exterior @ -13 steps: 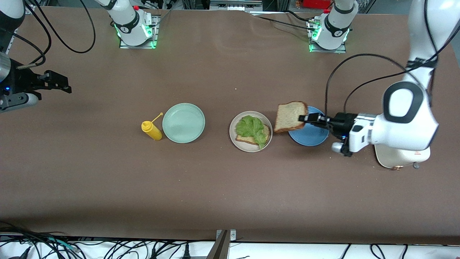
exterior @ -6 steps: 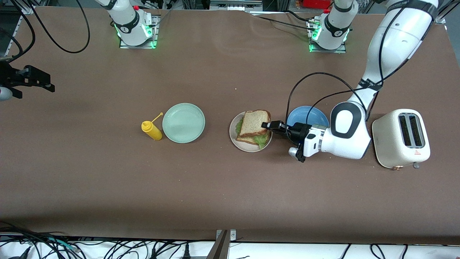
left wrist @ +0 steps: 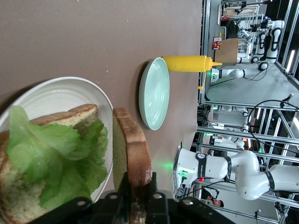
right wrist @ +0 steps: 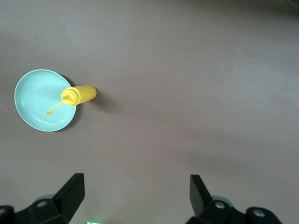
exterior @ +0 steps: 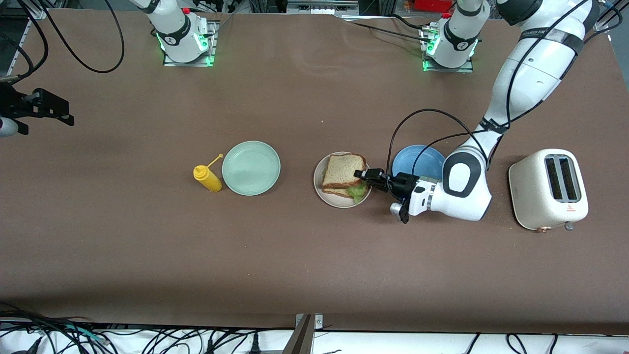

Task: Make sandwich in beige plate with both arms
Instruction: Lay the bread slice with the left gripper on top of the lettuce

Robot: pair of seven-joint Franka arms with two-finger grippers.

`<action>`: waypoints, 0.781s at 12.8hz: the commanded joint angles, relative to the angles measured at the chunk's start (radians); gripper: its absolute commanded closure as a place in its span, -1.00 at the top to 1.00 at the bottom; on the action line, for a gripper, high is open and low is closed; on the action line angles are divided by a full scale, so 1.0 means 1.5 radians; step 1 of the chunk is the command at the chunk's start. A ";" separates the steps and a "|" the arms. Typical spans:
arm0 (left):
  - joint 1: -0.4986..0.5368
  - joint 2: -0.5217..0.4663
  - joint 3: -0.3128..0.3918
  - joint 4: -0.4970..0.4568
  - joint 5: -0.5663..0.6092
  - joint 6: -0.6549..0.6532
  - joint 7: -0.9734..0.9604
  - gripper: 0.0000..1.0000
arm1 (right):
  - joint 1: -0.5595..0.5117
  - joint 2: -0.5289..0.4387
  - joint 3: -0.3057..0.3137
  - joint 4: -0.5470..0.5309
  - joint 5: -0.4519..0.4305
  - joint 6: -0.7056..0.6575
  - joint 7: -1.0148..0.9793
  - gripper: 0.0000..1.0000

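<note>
Black fingers of the left gripper pinch the brown crust of the top bread slice at its edge toward the left arm's end of the table; in the left wrist view the slice runs straight out from between them. Half a second ago that slice sat higher and tilted over the lettuce; now it has come lower but is still held above the sandwich, with only a frill of green lettuce showing just beneath the fingers. Under them lies the beige plate, carrying the lower slice and the leaf. Just past the gripper's wrist sits a blue plate, then a cream toaster. Out past the sandwich are a mint-green plate and a yellow bottle touching its rim. Well off, the right gripper waits with fingers spread wide, hanging over the right arm's end of the table as before.
</note>
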 commanded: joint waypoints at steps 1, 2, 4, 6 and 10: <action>-0.003 0.004 0.000 0.005 -0.021 0.011 0.020 1.00 | 0.000 0.002 0.002 0.014 -0.016 -0.006 -0.003 1.00; -0.003 0.002 0.003 0.005 -0.016 0.012 0.019 1.00 | -0.001 0.002 0.000 0.014 -0.016 -0.003 -0.008 1.00; -0.002 -0.003 0.008 0.007 -0.007 0.013 0.019 1.00 | -0.002 0.001 -0.001 0.014 -0.016 -0.001 -0.008 1.00; 0.006 -0.014 0.012 0.014 0.051 0.013 0.012 1.00 | -0.002 0.002 0.000 0.014 -0.015 0.001 -0.007 1.00; 0.015 -0.048 0.020 0.017 0.134 0.013 0.011 1.00 | -0.002 0.002 0.000 0.014 -0.012 0.002 -0.007 1.00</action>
